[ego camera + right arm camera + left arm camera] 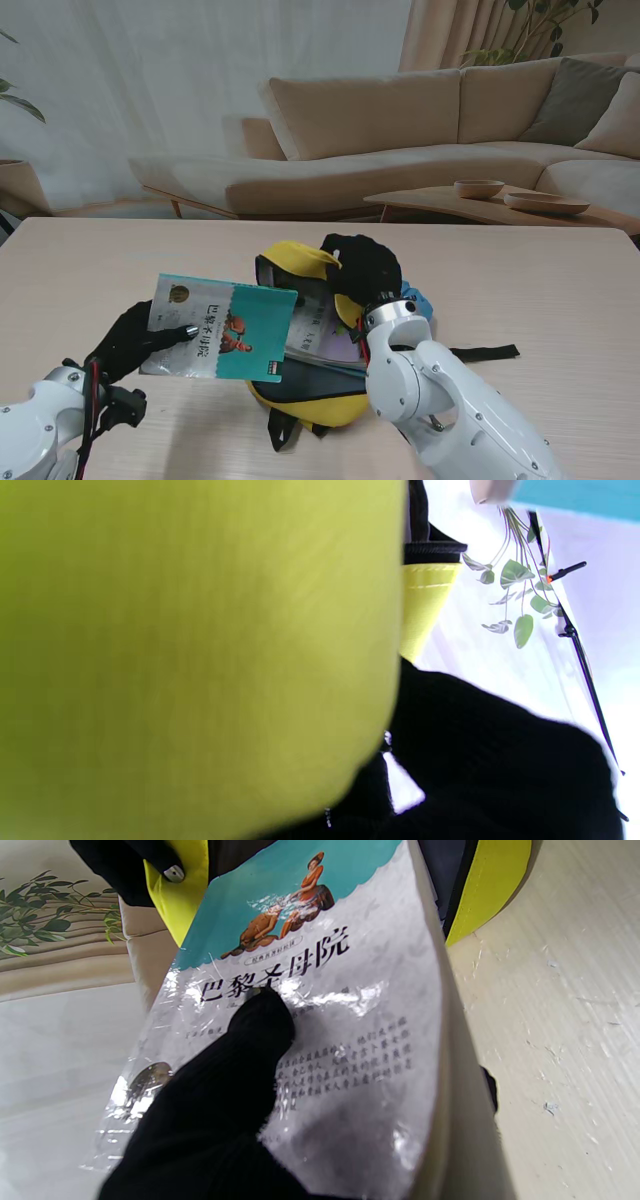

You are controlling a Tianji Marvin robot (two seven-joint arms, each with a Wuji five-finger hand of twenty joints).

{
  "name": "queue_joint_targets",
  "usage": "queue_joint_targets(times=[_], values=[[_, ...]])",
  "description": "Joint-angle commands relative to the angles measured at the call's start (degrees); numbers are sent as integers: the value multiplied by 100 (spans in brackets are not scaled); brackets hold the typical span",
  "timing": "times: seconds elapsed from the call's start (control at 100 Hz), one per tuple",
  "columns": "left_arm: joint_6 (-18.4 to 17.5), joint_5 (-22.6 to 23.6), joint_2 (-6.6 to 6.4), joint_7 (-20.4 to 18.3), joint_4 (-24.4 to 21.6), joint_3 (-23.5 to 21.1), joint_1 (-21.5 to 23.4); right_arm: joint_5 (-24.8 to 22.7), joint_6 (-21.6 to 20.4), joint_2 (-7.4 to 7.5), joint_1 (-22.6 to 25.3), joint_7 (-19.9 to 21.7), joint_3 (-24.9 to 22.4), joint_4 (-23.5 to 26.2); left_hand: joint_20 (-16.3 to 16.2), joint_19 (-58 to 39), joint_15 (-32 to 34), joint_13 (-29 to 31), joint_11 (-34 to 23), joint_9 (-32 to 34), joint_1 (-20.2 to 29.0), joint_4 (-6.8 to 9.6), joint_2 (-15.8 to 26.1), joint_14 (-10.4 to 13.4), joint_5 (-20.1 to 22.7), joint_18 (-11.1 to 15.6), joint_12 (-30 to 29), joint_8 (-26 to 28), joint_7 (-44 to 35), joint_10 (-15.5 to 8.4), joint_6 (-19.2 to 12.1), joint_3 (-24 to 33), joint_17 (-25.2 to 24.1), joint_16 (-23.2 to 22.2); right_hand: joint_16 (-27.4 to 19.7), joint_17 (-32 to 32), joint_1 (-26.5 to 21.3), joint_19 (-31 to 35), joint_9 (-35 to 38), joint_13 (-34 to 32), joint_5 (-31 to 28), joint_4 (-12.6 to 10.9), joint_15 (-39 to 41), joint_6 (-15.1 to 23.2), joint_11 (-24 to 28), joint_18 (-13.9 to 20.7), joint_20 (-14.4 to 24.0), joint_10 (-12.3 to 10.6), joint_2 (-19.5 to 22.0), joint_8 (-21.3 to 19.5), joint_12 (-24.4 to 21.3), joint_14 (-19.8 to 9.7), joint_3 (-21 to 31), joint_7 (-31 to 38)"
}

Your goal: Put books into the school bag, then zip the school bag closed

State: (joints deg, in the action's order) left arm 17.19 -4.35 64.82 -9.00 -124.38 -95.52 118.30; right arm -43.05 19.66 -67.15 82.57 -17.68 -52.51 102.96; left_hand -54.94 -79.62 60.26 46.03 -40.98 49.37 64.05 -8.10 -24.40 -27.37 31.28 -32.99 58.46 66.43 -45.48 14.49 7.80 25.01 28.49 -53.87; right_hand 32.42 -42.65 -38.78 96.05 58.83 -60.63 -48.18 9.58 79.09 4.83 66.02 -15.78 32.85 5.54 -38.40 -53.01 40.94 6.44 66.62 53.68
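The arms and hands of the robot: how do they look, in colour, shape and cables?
Both arms are glossy white with rounded segments. The right arm ends in a silver wrist ring. The left arm carries red and black cables. The left hand and right hand wear black knit gloves.

Bag interior: partly visible in the stand view, with books inside.
Right wrist view: largely filled by blurred yellow bag fabric [200,650].
Left hand [220,1110]: cut off by the picture's edge.

Bright daylight; glare on the book [320,1005], right-wrist foreground blurred.
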Motion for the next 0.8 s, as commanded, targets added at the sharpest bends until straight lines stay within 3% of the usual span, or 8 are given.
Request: queue_joint_targets(times=[0.0,0.19,0.5,0.79], values=[[127,-50,19,-140,-2,75,-87,-51,-88,-86,-49,0,-4,124,-152,-380,451,246,-1132,267,992,451,1201,91,924,-89,380,951,-1965,-529,-913,692,86,-84,109,51,-932,492,-109,76,-524,-607,192,1084,140,92,157,30,874,-1045,83,-66,13,1197],[696,-233,9,-230,229,421,-536,-40,-197,-121,-77,-161,16,124,-143,-391,459,233,-1149,239,992,453,1224,112,874,-69,366,924,-1991,-546,-915,685,92,-76,124,71,-946,466,-143,136,-548,-564,155,1125,110,99,172,20,900,-1117,97,-23,-45,1184],[1539,-634,129,55,672,1035,-1318,-64,-241,-106,-29,-124,19,236,-132,-403,479,211,-1193,201,992,435,1247,125,802,-43,344,884,-2048,-559,-898,694,92,-68,144,69,-950,446,-149,157,-553,-564,144,1160,97,66,182,20,909,-1177,111,-8,-66,1156],[1931,-1099,318,473,1189,1484,-1938,-89,-308,-78,51,-59,28,292,-117,-398,481,189,-1224,171,992,425,1258,135,763,-22,322,846,-2098,-570,-895,703,75,-58,160,60,-947,442,-149,162,-564,-567,144,1158,92,68,190,23,918,-1217,118,-10,-70,1138]])
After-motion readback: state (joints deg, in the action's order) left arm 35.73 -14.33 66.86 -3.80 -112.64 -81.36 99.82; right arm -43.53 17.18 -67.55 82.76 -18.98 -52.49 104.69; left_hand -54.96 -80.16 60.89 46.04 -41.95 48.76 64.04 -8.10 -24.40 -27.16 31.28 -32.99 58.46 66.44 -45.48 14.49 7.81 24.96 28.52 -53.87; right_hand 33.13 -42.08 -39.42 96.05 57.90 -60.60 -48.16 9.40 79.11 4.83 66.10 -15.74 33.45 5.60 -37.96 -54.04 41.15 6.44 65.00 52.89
